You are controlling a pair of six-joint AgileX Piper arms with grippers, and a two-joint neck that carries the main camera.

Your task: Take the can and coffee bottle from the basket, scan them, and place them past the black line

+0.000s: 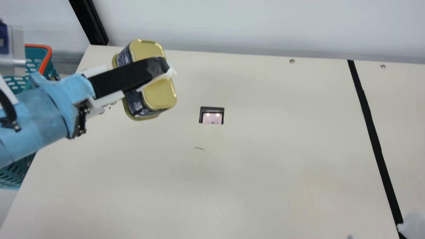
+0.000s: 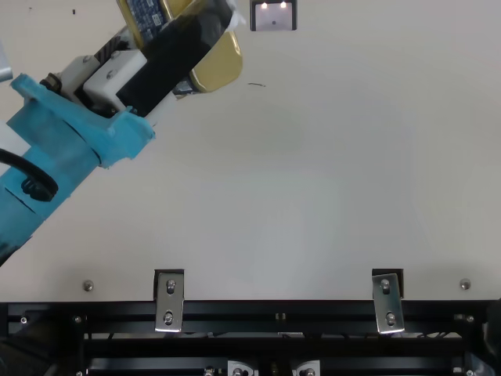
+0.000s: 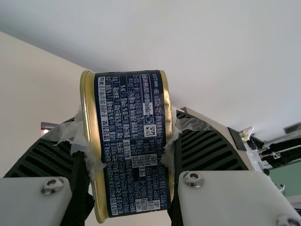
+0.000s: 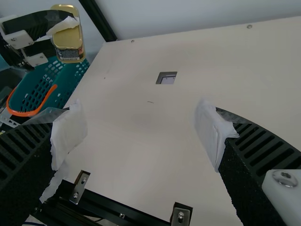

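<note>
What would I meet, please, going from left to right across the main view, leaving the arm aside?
Basket, can, scanner window, small screw near the table's far edge, black line.

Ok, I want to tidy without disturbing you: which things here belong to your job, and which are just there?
Part of the job:
- gold-and-navy metal can, in my left gripper
- teal perforated basket with orange trim
- black-framed scanner window
- straight black line

Just there:
- two silver metal brackets
- small dark table mark
</note>
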